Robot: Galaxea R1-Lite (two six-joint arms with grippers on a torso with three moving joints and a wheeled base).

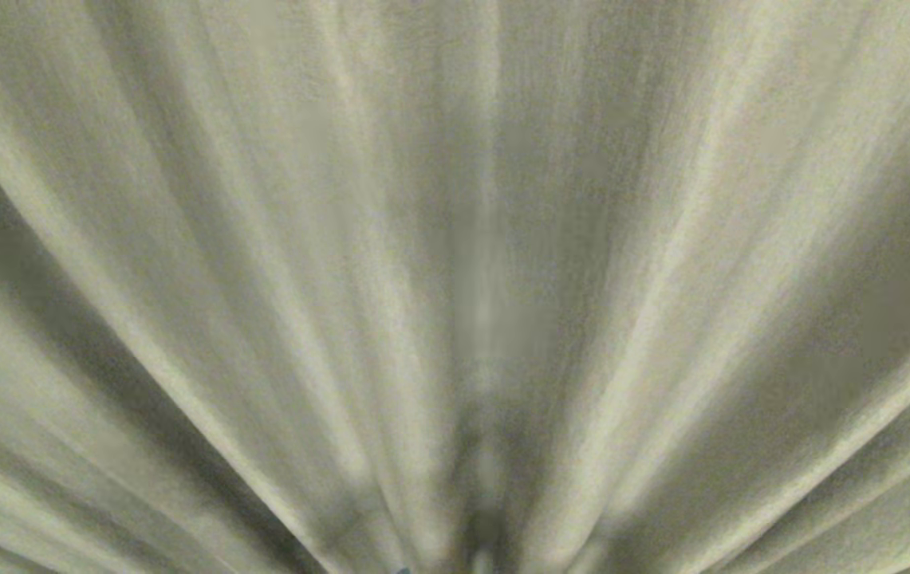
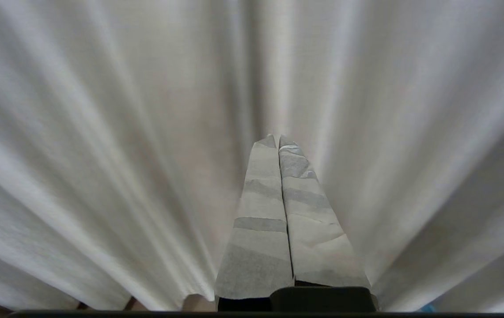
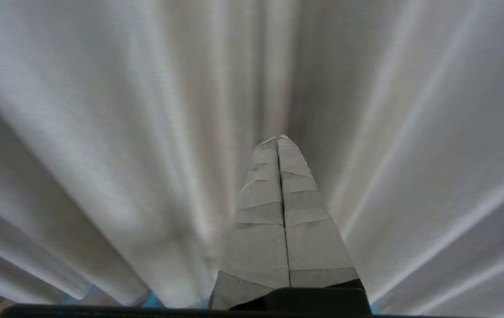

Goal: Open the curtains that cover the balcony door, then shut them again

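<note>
Head view: thick greyish-beige pleated woven curtains (image 1: 455, 239) fill the whole frame, drawn across, apparently hiding the balcony door. Left wrist view: left gripper (image 2: 277, 140), frame centre, clenched empty, facing folds. Right wrist view: right gripper (image 3: 277, 140) likewise, seemingly awaiting opening.

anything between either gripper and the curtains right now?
Nothing visible. The left gripper and right gripper are both shut and empty, with only pleated curtains ahead of their tips. The fabric fills all three views; the balcony door is hidden behind it.
</note>
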